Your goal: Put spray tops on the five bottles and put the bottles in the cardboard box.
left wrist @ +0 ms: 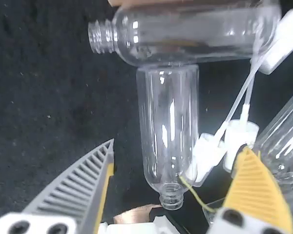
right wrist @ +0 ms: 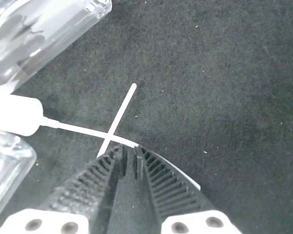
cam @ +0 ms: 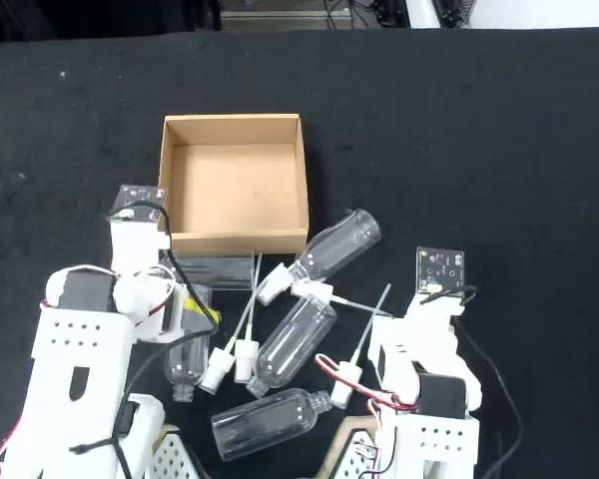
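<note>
Left gripper (left wrist: 177, 145) is spread wide over a clear bottle (left wrist: 168, 97). It looks light and slippery; grab its middle. Right gripper (right wrist: 129, 152) is pressed together.

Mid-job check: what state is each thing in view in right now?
Cardboard box: open, empty.
Bottles: five, lying on the table, none boxed.
Spray tops: lying among the bottles.
Left gripper: open, straddling an uncapped bottle.
Right gripper: shut, tips at two crossed dip tubes.
</note>
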Robot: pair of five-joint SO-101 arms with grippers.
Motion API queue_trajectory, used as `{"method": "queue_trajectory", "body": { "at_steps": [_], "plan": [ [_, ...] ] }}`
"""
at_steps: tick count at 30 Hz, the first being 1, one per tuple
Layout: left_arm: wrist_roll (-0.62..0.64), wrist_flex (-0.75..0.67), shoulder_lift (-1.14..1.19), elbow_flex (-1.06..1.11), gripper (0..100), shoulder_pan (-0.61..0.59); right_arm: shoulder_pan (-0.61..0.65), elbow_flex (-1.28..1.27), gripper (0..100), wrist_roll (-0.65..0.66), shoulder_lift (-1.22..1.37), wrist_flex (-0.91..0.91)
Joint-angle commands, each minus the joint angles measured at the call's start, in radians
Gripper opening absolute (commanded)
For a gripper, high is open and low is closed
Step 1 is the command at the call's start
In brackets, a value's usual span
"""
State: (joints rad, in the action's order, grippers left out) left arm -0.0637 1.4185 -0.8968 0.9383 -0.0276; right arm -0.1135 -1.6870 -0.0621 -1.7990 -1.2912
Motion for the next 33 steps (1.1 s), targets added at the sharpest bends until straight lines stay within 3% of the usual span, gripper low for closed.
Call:
{"method": "queue_trajectory", "body": {
  "at_steps": [1, 6, 12, 23, 28, 33],
  "plan": [
    [0.005, -0.087, 0.006, 0.077, 35, 0.007, -0.015, 0.004, 1.1, 0.003, -0.096, -0.008],
    [0.005, -0.249, 0.006, 0.229, 35, 0.007, -0.015, 0.004, 1.1, 0.003, -0.096, -0.008],
    [0.005, -0.258, 0.006, 0.239, 35, -0.041, -0.015, 0.004, 1.1, 0.003, -0.096, -0.008],
    [-0.229, -0.269, 0.006, 0.231, 35, -0.478, -0.015, 0.004, 1.1, 0.003, -0.096, -0.008],
    [-0.299, -0.359, 0.006, 0.206, 35, -0.693, -0.015, 0.004, 1.1, 0.003, -0.096, -0.008],
    [-0.333, -0.437, 0.008, 0.208, 35, -0.737, -0.015, 0.004, 1.1, 0.003, -0.096, -0.008]
  ]
}}
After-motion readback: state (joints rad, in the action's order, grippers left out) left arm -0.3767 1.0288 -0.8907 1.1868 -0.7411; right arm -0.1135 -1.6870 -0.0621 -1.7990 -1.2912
